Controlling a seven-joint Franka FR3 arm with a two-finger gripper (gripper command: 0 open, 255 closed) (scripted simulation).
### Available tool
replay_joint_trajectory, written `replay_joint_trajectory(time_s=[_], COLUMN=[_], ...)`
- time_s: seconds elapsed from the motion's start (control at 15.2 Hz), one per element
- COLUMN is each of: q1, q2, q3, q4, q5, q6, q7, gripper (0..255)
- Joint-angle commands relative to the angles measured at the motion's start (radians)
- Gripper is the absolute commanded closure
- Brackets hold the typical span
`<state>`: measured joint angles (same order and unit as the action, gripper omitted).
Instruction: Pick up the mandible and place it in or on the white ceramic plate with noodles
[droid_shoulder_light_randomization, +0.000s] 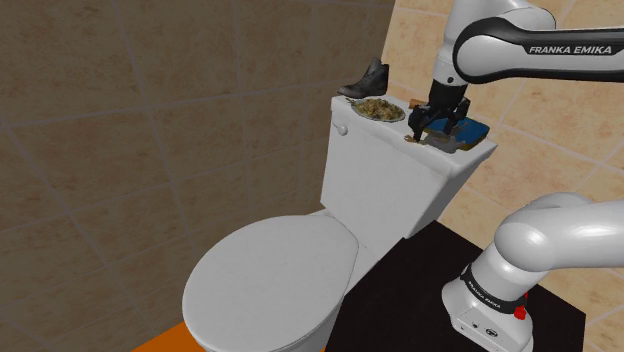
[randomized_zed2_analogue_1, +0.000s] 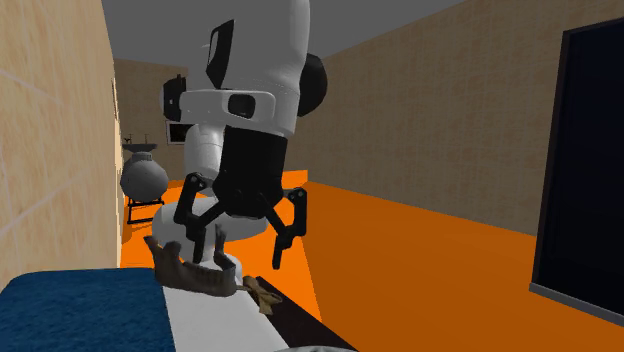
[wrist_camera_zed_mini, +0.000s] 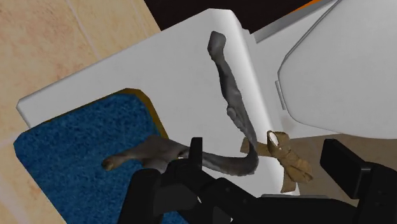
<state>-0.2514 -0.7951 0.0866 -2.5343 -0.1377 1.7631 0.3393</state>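
Mandible (wrist_camera_zed_mini: 232, 102), grey and curved, lies on the white toilet tank lid (wrist_camera_zed_mini: 165, 70), one end on a blue pad (wrist_camera_zed_mini: 76, 146), with the noodle plate (droid_shoulder_light_randomization: 378, 110) farther along the lid. The walls (droid_shoulder_light_randomization: 150, 100) are tan tile and the floor (randomized_zed2_analogue_1: 400, 250) is orange. The hand (wrist_camera_zed_mini: 267, 159) is spread wide above the mandible, and one finger (wrist_camera_zed_mini: 193, 153) hides part of its curve. A small tan object (wrist_camera_zed_mini: 287, 160) beside it is hard to make out.

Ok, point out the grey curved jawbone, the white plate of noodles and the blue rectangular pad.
Grey curved jawbone (wrist_camera_zed_mini: 230, 89): wrist view, midway along its long branch.
White plate of noodles (droid_shoulder_light_randomization: 392, 119): shoulder view, its near rim.
Blue rectangular pad (wrist_camera_zed_mini: 70, 140): wrist view, its top face.
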Motion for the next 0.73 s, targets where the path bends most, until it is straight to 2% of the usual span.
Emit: replay_joint_trajectory(time_s=[0.0, 0.26, 0.33, 0.66], q1=[-0.001, -0.002, -0.002, -0.001], q2=[0.008, 0.008, 0.01, -0.004], q3=[-0.001, -0.001, -0.001, -0.003], q4=[-0.017, -0.017, -0.015, -0.025], q5=[0.003, 0.003, 0.003, 0.003], q6=[-0.005, -0.005, -0.005, -0.008], q7=[0.002, 0.002, 0.002, 0.0], gripper=[0, 0, 255, 255])
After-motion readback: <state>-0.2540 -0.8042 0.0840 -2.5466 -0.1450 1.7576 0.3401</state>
